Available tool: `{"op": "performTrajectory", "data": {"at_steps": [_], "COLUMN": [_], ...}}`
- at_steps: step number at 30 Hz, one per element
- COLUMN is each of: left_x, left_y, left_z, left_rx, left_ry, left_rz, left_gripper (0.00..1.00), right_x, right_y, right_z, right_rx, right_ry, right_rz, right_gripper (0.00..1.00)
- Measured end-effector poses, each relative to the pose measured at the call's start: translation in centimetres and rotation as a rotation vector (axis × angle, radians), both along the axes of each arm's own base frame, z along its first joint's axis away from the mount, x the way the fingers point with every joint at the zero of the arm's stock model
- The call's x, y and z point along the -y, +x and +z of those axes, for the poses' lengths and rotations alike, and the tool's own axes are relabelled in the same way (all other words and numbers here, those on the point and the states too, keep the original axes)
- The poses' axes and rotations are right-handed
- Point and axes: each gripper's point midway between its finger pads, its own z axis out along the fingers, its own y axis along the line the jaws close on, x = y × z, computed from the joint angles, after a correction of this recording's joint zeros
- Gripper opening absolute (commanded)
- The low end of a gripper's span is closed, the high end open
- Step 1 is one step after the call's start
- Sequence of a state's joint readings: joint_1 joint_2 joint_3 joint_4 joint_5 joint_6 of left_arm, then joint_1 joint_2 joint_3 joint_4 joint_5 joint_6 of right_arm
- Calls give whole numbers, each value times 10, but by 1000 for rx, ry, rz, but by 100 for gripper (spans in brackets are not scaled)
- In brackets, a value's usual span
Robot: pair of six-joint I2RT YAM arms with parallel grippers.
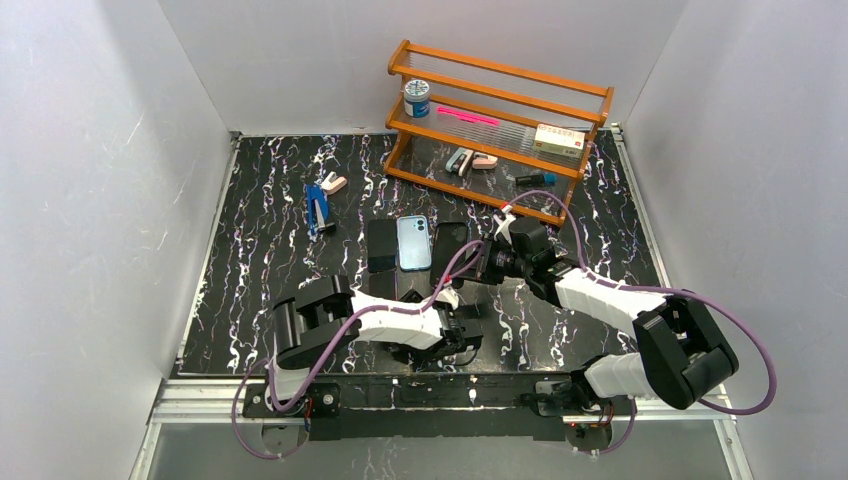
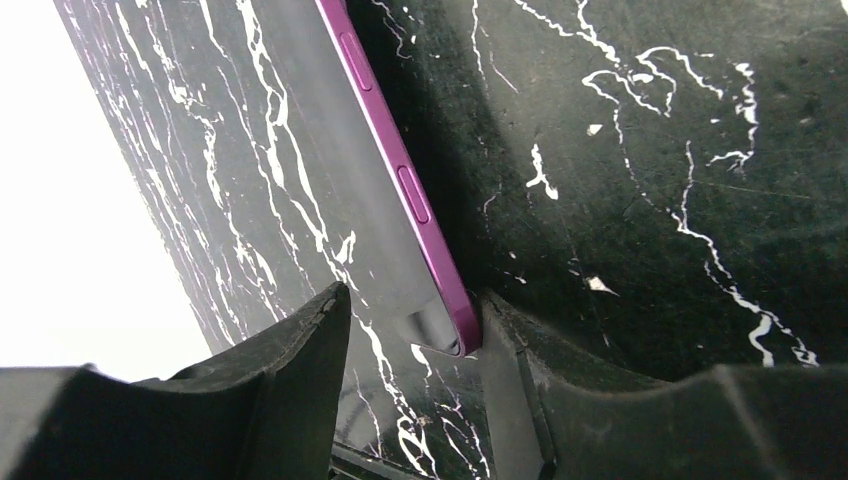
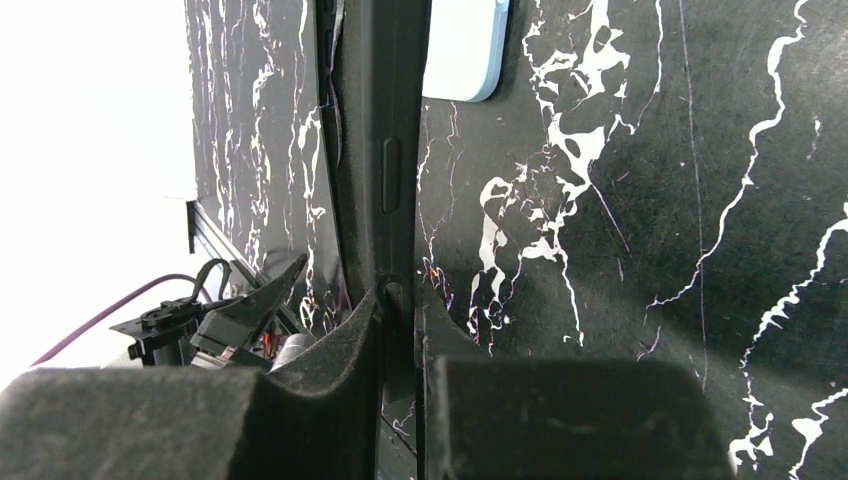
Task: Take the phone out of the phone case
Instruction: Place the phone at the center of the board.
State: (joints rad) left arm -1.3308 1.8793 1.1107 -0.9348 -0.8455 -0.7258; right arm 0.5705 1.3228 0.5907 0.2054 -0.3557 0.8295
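Observation:
A purple phone [image 2: 385, 130] shows edge-on in the left wrist view, two side buttons along its rim. Its near corner sits between my left gripper's [image 2: 415, 310] open jaws, against the right finger [image 2: 520, 370]; the left finger [image 2: 300, 360] stands apart from it. My right gripper [image 3: 400, 300] is shut on the thin edge of a black phone case [image 3: 385, 150] that stands on its side. From above, the case [image 1: 452, 240] is mid-table with the right gripper [image 1: 478, 268] at its near end and the left gripper [image 1: 465, 330] just in front. The purple phone is not clear from above.
A light blue phone [image 1: 414, 243] and a black slab [image 1: 381, 245] lie left of the case. A blue stapler [image 1: 318, 208] lies further left. A wooden rack [image 1: 500, 110] with small items stands at the back. White walls enclose the marbled mat [image 1: 260, 260].

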Motion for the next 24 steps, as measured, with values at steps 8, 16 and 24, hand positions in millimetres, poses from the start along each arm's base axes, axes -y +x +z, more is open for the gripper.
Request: {"op": "performTrajectory", "data": {"at_steps": [8, 16, 24], "left_x": [-2, -2, 3], "left_y": [0, 4, 7], "left_z": [1, 6, 6], "left_rx": [-4, -2, -37], "left_ry": [21, 11, -107], "left_rz": [-10, -29, -12], "left_gripper": [70, 89, 98], "right_x": [0, 0, 5], "right_y": [-2, -5, -13], "right_z": [0, -1, 2], "right_rx": [4, 0, 6], "right_ry": [0, -5, -24], "right_rz": [16, 34, 55], "right_gripper": [1, 1, 1]}}
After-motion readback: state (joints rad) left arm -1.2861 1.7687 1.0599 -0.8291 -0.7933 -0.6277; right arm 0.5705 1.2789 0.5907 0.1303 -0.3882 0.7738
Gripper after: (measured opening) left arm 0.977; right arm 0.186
